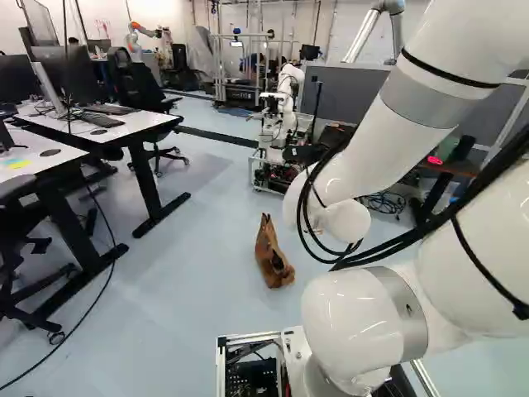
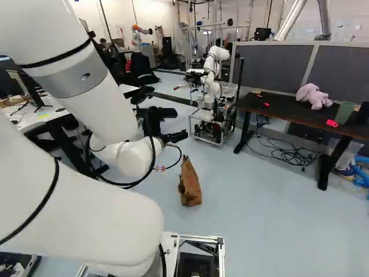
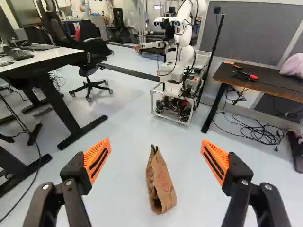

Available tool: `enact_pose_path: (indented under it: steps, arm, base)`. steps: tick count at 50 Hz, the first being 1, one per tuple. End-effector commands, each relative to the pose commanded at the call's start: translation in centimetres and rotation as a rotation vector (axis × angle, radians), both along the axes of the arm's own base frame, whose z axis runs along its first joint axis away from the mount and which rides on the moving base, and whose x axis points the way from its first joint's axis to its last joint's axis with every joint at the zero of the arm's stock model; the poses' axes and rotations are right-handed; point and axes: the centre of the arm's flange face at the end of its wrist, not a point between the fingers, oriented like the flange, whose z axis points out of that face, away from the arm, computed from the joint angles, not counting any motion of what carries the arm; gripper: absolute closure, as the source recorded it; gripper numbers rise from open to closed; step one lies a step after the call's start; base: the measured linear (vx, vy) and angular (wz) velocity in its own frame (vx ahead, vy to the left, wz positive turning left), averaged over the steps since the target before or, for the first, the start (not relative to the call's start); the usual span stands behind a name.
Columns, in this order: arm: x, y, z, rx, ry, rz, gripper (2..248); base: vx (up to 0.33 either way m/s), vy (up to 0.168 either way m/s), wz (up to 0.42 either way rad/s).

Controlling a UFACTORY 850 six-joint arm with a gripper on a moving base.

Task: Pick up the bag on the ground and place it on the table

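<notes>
In the right base view my gripper (image 2: 174, 124) is held out above the floor, beyond the arm's wrist. The wrist view shows the gripper (image 3: 155, 156) open, its orange pads wide apart with nothing held. A brown paper bag (image 3: 161, 183) stands on the floor ahead of and below it, in line with the gap between the fingers. The same bag (image 1: 271, 255) is near the middle of the left base view, and the bag (image 2: 189, 183) is on the floor in the right base view. A black table (image 2: 277, 112) stands right of it; a white desk (image 1: 124, 124) stands left.
Another robot (image 2: 212, 86) stands on a wheeled frame beyond the bag. The black table bears a pink plush toy (image 2: 314, 96) and a green container (image 2: 344, 112). Cables (image 2: 288, 151) lie on the floor beneath it. Office chairs (image 1: 149, 99) and desk legs are at the left.
</notes>
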Motion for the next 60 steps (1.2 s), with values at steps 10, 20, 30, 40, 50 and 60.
enact_pose_path:
  steps: [10,20,30,40,50,60]
  arm:
    - [0.0,0.0,0.0,0.0,0.0,0.0,3]
    - [0.0,0.0,0.0,0.0,0.0,0.0,3]
    - [0.0,0.0,0.0,0.0,0.0,0.0,3]
    - [0.9,0.0,0.1,0.0,0.004,0.0,3]
    - [1.7,0.0,0.1,0.0,0.019,0.0,3]
    - [3.2,0.0,0.1,0.0,0.051,0.0,3]
  base:
    - [0.095,0.011,0.039]
    - [0.083,0.002,-0.002]
    - [0.09,0.004,-0.003]
    - [0.052,0.001,-0.003]
    - [0.0,0.0,0.0]
    - [0.0,0.0,0.0]
